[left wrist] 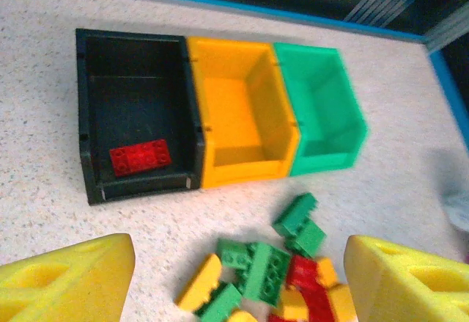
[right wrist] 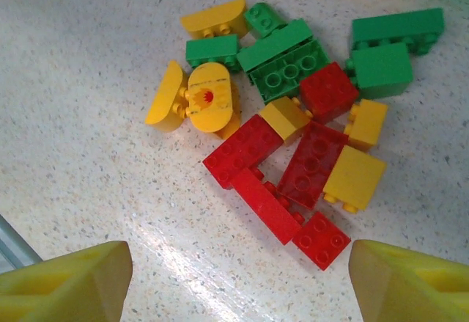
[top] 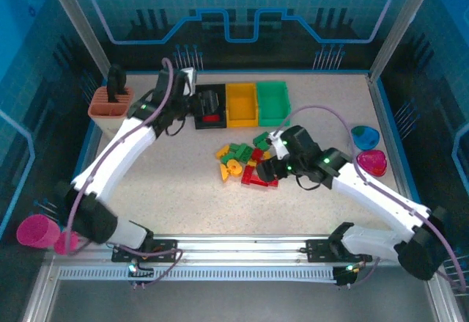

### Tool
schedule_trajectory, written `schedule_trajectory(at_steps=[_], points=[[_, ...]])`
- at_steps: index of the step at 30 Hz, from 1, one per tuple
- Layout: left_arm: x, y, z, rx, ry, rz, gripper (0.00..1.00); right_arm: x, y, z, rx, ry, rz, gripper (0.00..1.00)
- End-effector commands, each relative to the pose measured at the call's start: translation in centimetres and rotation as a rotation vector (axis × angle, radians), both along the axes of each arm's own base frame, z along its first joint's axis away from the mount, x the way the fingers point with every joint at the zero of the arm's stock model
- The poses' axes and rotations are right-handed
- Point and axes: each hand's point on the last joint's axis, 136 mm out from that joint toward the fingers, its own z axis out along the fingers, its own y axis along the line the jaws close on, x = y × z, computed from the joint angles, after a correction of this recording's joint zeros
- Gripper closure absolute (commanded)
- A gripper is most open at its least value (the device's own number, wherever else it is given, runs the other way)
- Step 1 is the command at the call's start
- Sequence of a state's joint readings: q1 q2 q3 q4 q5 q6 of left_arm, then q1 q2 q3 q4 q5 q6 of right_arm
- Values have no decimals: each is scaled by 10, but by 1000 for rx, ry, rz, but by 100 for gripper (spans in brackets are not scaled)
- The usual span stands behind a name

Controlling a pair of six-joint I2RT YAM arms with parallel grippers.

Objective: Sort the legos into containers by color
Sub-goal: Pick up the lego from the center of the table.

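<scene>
Three containers stand in a row at the back: a black bin [left wrist: 85, 116], a yellow bin [left wrist: 242, 169] and a green bin [left wrist: 322, 159]. One red brick [left wrist: 141, 156] lies in the black bin; the yellow and green bins look bare inside. The other legos [right wrist: 293, 116], red, yellow and green, lie in a loose pile [top: 245, 162] on the table in front of the bins. My left gripper [left wrist: 238, 293] hangs open above the black bin's near side [top: 205, 106], holding nothing. My right gripper [right wrist: 238, 293] is open just over the pile's near edge [top: 267, 166], with red bricks [right wrist: 278, 205] closest to it.
A salmon slotted holder [top: 110, 106] stands at the back left. A blue bowl [top: 364, 136] and a pink bowl [top: 372, 162] sit at the right edge. A pink cup [top: 37, 230] lies off the table at the near left.
</scene>
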State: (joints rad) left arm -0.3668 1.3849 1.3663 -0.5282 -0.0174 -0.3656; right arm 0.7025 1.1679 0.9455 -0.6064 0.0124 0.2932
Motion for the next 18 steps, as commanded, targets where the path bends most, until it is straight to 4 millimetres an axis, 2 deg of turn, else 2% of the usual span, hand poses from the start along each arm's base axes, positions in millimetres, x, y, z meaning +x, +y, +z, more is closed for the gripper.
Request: schedule_trajectory(at_steps=[1, 4, 8, 14, 18], points=[[-35, -3, -19, -16, 19, -39, 24, -8, 3, -20, -155, 44, 31, 23], [-67, 3, -31, -37, 24, -46, 24, -8, 20, -36, -244, 45, 82, 25], [-104, 3, -50, -55, 35, -77, 25, -2, 32, -61, -351, 83, 151, 31], [-139, 11, -72, -80, 69, -87, 25, 11, 25, -88, -548, 98, 241, 42], [-152, 17, -73, -101, 63, -78, 25, 16, 23, -100, -604, 115, 279, 43]])
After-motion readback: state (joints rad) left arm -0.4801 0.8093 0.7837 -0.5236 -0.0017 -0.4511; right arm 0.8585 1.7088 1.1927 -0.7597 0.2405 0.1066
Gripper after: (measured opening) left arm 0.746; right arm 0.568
